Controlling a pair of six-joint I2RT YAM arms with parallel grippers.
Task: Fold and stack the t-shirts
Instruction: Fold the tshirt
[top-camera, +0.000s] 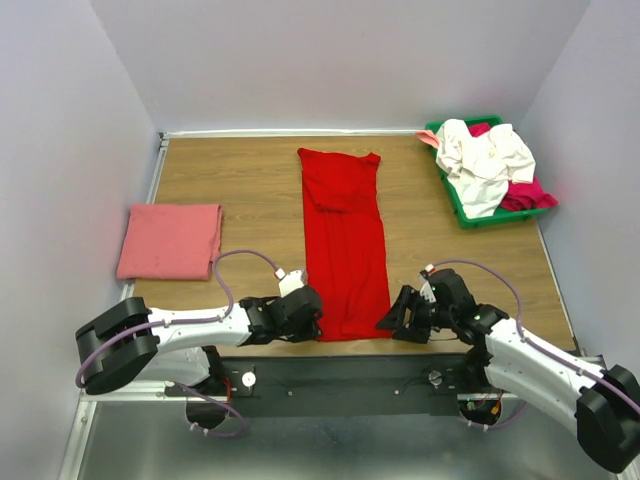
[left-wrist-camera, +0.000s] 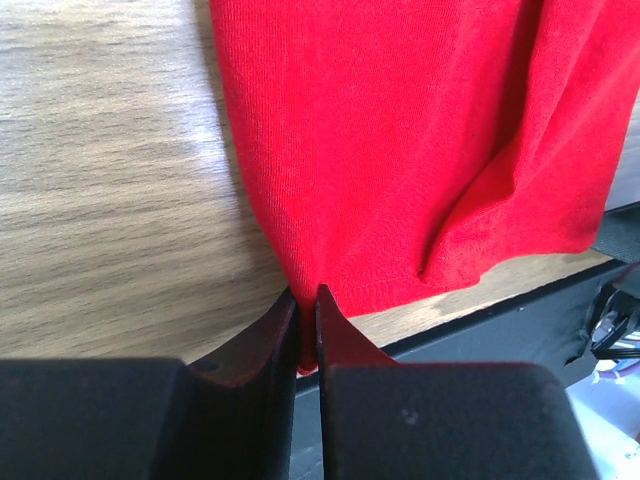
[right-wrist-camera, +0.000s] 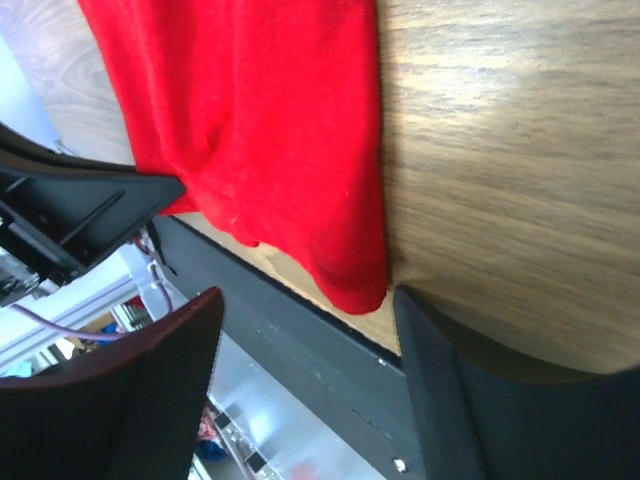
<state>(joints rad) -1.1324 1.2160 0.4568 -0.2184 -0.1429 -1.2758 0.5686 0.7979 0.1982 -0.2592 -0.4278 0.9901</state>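
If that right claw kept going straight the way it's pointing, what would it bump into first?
Most likely the red t-shirt: its near corner lies just ahead of the right claw, between its open fingers.

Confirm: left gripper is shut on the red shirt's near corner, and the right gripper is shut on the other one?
Only the left gripper is shut on the red shirt's corner. The right gripper is open, jaws apart at the other corner; the right wrist view shows it.

The left tool (top-camera: 312, 308) and right tool (top-camera: 390, 322) flank the red t-shirt (top-camera: 345, 240) (near hem).
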